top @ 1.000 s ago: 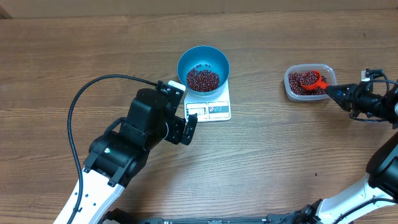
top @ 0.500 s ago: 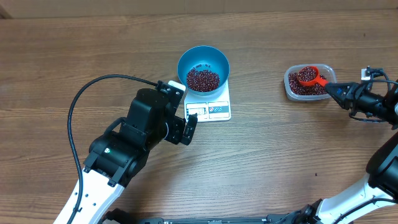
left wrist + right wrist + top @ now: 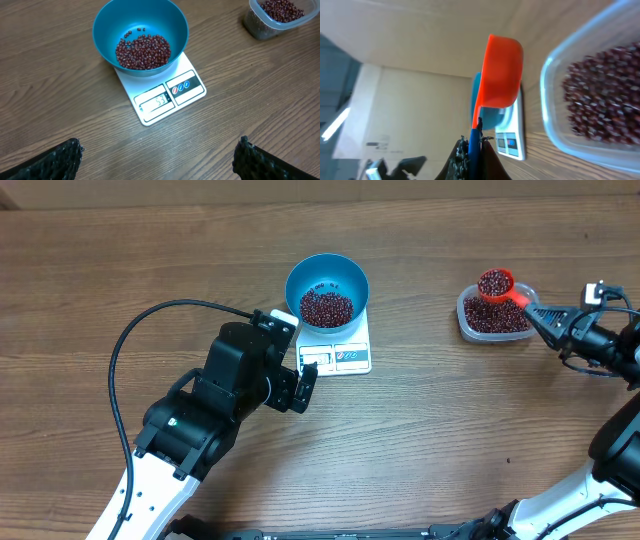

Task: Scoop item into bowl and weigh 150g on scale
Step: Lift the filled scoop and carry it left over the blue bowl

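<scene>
— Where are the beans [image 3: 327,308] to be found?
— A heap is seen in the blue bowl [image 3: 298,280], which is set on the scale [image 3: 352,358]. More are kept in the clear tub [image 3: 466,322], and a load is carried in the orange scoop [image 3: 495,282], raised over the tub's far edge.
— How is the scoop held?
— Its handle is pinched between the right fingers [image 3: 543,320]. The left fingers [image 3: 59,161] are spread wide, with nothing gripped, just left of the scale.
— What could be spoiled from here?
— The bowl is placed well apart from the tub, so beans may be shed onto the tabletop [image 3: 450,420] if the loaded scoop is tilted or jerked in transit. The target weight may be overshot if the whole load is tipped in at once. The reading could also be upset if the bowl is nudged by the scoop's rim.
</scene>
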Controlling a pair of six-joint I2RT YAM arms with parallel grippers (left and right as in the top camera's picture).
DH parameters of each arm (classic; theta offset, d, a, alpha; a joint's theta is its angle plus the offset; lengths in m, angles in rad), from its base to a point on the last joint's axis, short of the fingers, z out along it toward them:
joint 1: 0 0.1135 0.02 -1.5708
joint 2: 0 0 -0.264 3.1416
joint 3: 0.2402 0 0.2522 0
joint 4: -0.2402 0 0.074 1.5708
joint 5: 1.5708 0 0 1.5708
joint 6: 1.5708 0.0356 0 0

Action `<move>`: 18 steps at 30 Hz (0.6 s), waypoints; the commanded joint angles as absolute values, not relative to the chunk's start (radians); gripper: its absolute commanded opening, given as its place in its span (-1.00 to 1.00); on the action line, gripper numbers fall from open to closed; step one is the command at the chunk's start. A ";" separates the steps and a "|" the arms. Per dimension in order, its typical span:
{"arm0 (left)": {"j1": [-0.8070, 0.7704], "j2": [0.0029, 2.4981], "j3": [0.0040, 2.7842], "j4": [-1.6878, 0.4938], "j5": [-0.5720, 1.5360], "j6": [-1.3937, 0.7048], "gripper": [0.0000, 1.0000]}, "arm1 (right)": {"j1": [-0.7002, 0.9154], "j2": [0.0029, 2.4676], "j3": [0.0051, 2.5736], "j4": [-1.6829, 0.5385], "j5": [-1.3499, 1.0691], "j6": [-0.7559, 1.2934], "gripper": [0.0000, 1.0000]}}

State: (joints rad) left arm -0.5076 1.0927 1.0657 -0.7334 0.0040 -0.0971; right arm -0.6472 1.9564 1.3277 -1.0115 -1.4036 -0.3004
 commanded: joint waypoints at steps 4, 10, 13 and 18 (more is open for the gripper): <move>-0.501 1.092 1.059 -0.733 -0.004 -0.089 0.99 | -0.645 1.959 1.341 -1.027 -1.532 -0.323 -0.93; -0.501 1.092 1.059 -0.733 -0.004 -0.089 0.99 | -0.588 1.959 1.341 -1.046 -1.552 -0.323 -0.93; -0.501 1.092 1.059 -0.733 -0.004 -0.089 0.99 | -0.538 1.959 1.341 -1.046 -1.566 -0.324 -0.93; -0.500 1.092 1.059 -0.733 -0.004 -0.089 0.99 | -0.433 1.959 1.341 -1.025 -1.565 -0.324 -0.93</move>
